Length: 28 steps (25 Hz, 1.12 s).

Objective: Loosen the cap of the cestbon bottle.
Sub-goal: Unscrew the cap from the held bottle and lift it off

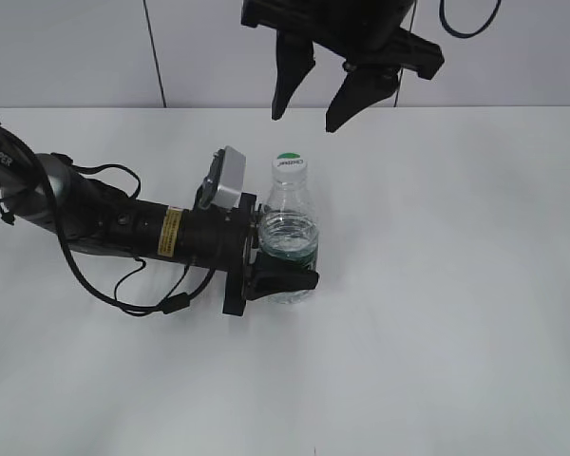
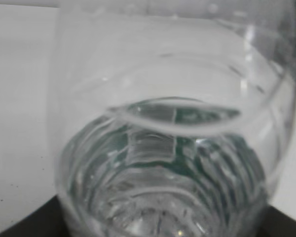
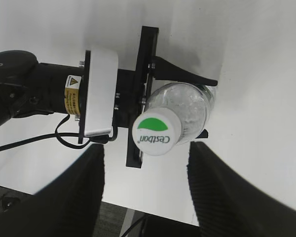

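The clear cestbon bottle (image 1: 290, 237) stands upright on the white table, its dark green label low on the body. Its white cap (image 1: 288, 164) with a green mark is on top. My left gripper (image 1: 283, 261) is shut on the bottle's lower body from the left. In the left wrist view the bottle (image 2: 167, 148) fills the frame. My right gripper (image 1: 309, 109) is open and empty, hanging in the air above and behind the cap. In the right wrist view the cap (image 3: 157, 134) sits between and beyond the two open fingers (image 3: 145, 187).
The white table (image 1: 456, 313) ends at a pale wall at the back. The left arm with its cables (image 1: 123, 228) lies across the table's left half. The left wrist camera housing (image 1: 226, 178) sits just left of the cap.
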Each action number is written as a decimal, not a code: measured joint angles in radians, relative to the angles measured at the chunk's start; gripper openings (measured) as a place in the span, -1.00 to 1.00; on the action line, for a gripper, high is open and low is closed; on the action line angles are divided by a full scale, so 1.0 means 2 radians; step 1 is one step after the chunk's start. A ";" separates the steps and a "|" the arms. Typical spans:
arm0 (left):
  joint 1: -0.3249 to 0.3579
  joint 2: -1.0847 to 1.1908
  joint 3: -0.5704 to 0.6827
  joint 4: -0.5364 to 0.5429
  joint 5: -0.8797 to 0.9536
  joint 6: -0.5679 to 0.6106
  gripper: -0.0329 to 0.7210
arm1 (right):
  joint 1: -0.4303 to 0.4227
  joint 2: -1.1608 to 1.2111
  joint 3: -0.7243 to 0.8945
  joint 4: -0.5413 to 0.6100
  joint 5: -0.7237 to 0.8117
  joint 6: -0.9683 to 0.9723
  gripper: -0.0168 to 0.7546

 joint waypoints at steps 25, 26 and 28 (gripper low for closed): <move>0.000 0.000 0.000 -0.005 0.003 0.000 0.17 | 0.002 0.048 0.000 0.007 0.000 0.023 0.12; 0.000 0.000 0.000 -0.005 0.003 0.000 0.17 | 0.002 0.050 0.000 0.007 0.000 0.023 0.12; 0.000 0.000 0.000 -0.005 0.003 0.000 0.17 | 0.002 0.053 0.000 0.007 0.000 0.023 0.12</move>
